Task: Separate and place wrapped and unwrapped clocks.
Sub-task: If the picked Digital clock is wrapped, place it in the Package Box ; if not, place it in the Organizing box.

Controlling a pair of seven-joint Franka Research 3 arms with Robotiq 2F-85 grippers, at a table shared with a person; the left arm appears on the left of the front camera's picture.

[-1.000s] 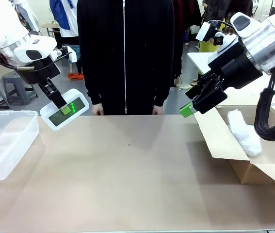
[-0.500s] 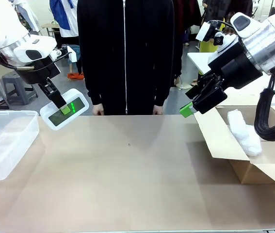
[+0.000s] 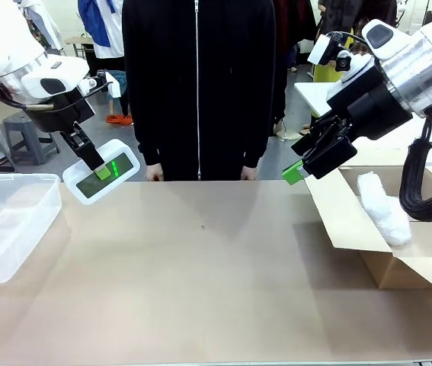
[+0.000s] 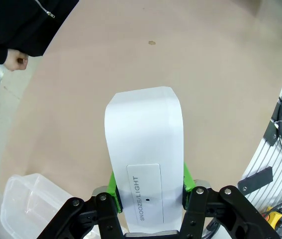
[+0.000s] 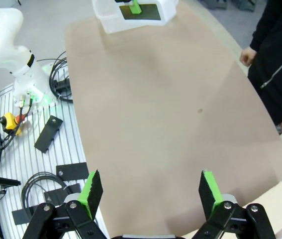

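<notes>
Clock (image 3: pixel 101 171), bare and white with a dark screen, sits clamped between the green pads of the left gripper (image 3: pixel 103 171), held tilted in the air above the table's (image 3: pixel 200 290) far left corner, just past the clear plastic tub (image 3: pixel 6 225). In the left wrist view the clock (image 4: pixel 144 159) runs out from between the fingers, its snooze bar facing the camera, one green pad on each side edge. The tub holds nothing that can be made out. The right gripper (image 3: pixel 298 169) hangs with fingers apart and nothing between them, by the left flap of the cardboard box (image 3: pixel 376 236). One bubble-wrapped bundle (image 3: pixel 383 207) lies inside that box. A person (image 3: pixel 197 84) in a black jacket stands at the far edge, hands (image 3: pixel 153 174) at the table's rim.
</notes>
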